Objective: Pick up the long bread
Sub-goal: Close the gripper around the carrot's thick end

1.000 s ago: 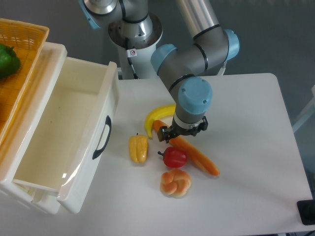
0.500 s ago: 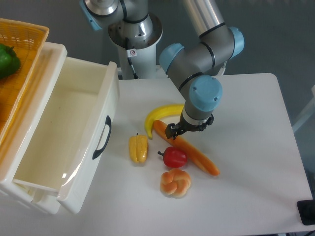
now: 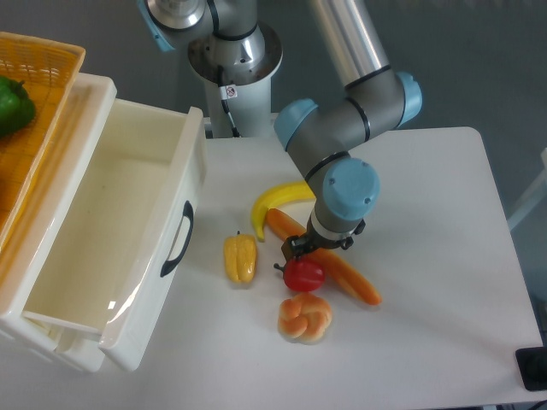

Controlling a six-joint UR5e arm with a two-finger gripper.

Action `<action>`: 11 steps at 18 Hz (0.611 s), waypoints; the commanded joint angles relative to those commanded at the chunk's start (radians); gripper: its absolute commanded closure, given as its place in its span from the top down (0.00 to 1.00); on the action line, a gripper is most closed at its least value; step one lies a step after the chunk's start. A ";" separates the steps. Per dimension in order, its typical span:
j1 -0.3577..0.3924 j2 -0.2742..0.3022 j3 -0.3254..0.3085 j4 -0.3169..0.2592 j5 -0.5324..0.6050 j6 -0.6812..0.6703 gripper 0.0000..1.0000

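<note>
1. Camera view from above: the long bread lies on the white bench, slanting from upper left, beside the banana, to lower right.
2. Its middle is covered by the claw, which sits low right over it; the fingers are dark and mostly hidden under the wrist, so I cannot tell whether they are apart or clamped.
3. A red pepper touches the bread's lower side, just under the claw.
4. A curved yellow banana lies at the bread's upper end, a yellow pepper sits to the left, and a knotted tan bun rests below the red pepper.
5. A white drawer stands pulled out at the left, its inside bare white.
6. An orange basket at the far left holds a green vegetable.
7. The arm reaches down from the top, elbow bent, wrist pointing downward over the bread.
</note>
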 joint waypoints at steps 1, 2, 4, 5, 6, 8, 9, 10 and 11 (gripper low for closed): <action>0.006 0.005 -0.008 0.000 0.000 0.002 1.00; 0.014 0.008 -0.009 -0.002 0.000 0.009 1.00; 0.025 0.023 -0.011 -0.005 0.000 0.014 1.00; 0.025 0.022 -0.012 -0.005 0.000 0.014 1.00; 0.025 0.023 -0.017 -0.003 0.000 0.015 1.00; 0.026 0.026 -0.019 -0.006 0.000 0.017 1.00; 0.028 0.029 -0.014 -0.008 0.000 0.017 1.00; 0.029 0.037 -0.009 -0.011 0.000 0.017 1.00; 0.029 0.040 -0.009 -0.011 0.000 0.017 1.00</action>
